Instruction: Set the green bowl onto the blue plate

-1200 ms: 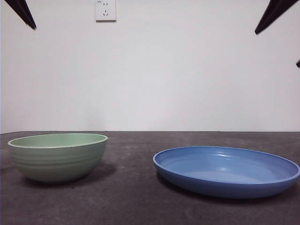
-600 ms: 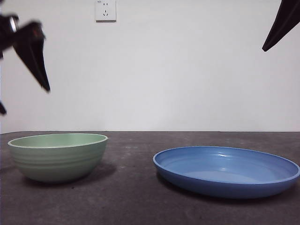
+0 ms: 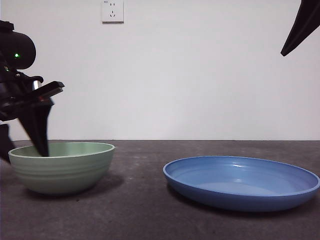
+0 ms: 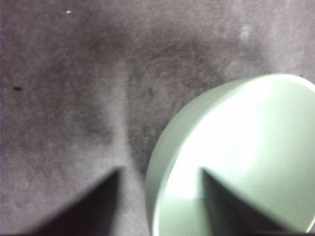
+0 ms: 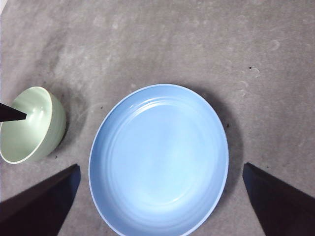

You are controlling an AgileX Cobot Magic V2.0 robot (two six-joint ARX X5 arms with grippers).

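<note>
**left jaws straddling the bowl's rim, ready to pinch**

on the left is the green bowl (image 3: 62, 167), sitting flat on the dark table (image 3: 145, 215) with its mouth up. my left gripper (image 4: 160, 179) has its 2 jaws spread apart, 1 dipped inside the bowl and 1 outside over the table, so the wall of the bowl runs between them. i judge that is the point of this stance: a thin rim gives me something to pinch, where the round body would be too wide to span. nothing is clamped yet; the bowl rests on its own base.

beside it, well apart across bare table, lies the blue plate (image 3: 242, 182), shallow and with nothing in it, its sloping rim low enough that i should only need a modest lift to carry the bowl over.

farther up, my right gripper (image 5: 160, 196) hangs high above the plate with its jaws wide, holding nothing and out of the way of the carry. on the wall behind is a white socket (image 3: 112, 10).
</note>
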